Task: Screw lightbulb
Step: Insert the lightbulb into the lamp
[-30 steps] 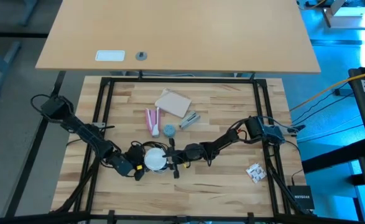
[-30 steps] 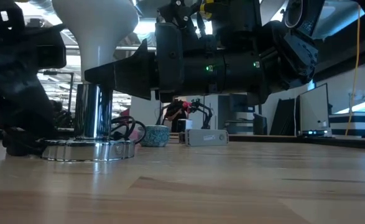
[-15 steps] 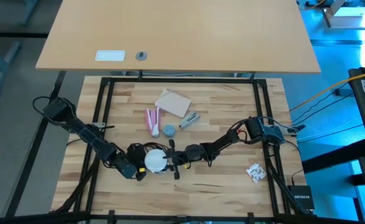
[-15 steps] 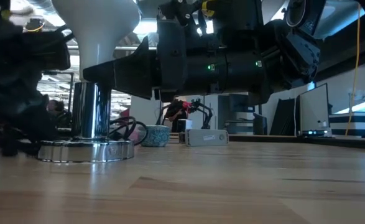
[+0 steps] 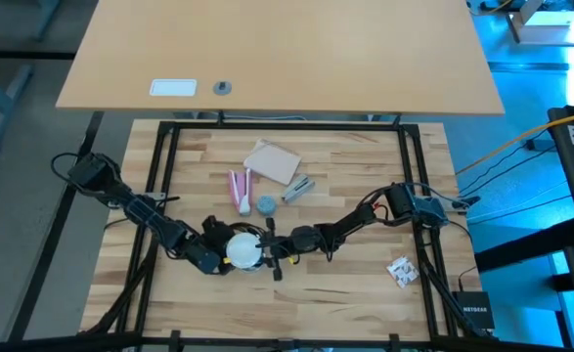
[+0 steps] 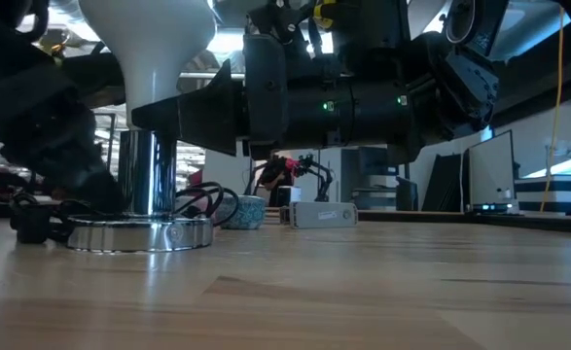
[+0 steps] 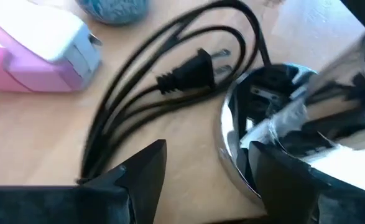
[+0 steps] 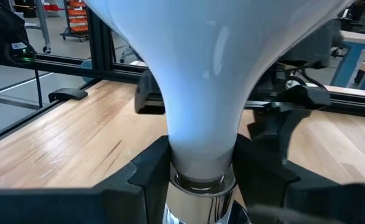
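- Your bulb (image 5: 242, 248) stands upright in the chrome socket (image 6: 149, 173), near the front of the table (image 5: 345, 284) and a bit left of centre. Dome up, narrow neck down in the socket (image 8: 198, 198).
- Your right gripper (image 8: 198, 163) is clenched on the bulb's (image 8: 198, 81) neck, one finger on each side just above the socket rim. In the low view that arm reaches in level from the right to the bulb (image 6: 154, 39).
- Your left gripper (image 7: 204, 165) sits just left of the lamp base (image 7: 275, 143), down low at the table, jaws spread wide and holding nothing. From above, the left gripper (image 5: 208, 256) is right up against the base.
- The black cord (image 7: 170, 81) with its plug loops across the wood next to the base (image 6: 139, 233).
- Farther back you've got a pink-and-white block (image 5: 239, 188), a small blue cap (image 5: 266, 204), a whitish card (image 5: 272, 161) and a grey clip thing (image 5: 299, 187).
- A small crumpled wrapper (image 5: 401, 270) lies off to the right.
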{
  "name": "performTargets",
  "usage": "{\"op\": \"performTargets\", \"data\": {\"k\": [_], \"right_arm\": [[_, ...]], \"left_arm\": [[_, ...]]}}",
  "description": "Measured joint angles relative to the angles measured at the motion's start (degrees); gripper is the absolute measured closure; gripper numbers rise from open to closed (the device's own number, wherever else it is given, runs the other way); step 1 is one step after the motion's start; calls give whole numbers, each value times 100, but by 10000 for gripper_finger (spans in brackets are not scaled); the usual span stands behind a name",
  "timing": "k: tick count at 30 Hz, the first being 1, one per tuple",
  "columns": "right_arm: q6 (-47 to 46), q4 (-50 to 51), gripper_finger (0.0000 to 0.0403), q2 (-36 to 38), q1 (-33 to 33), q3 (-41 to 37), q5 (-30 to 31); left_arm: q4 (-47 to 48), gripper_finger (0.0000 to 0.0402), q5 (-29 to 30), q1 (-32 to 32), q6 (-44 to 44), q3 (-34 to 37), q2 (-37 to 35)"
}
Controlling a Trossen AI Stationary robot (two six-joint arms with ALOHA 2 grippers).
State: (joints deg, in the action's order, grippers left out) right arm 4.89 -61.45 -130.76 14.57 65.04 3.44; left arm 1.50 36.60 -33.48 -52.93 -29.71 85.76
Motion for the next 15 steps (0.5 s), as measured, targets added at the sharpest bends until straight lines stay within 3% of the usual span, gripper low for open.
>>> {"op": "performTargets", "data": {"k": [9, 15], "right_arm": [[-10, 0, 237, 0, 0, 1, -4], [-13, -2, 237, 0, 0, 2, -7]], "left_arm": [[-29, 180, 29, -8, 32, 0, 0], [-25, 180, -315, -122, -177, 0, 0]]}}
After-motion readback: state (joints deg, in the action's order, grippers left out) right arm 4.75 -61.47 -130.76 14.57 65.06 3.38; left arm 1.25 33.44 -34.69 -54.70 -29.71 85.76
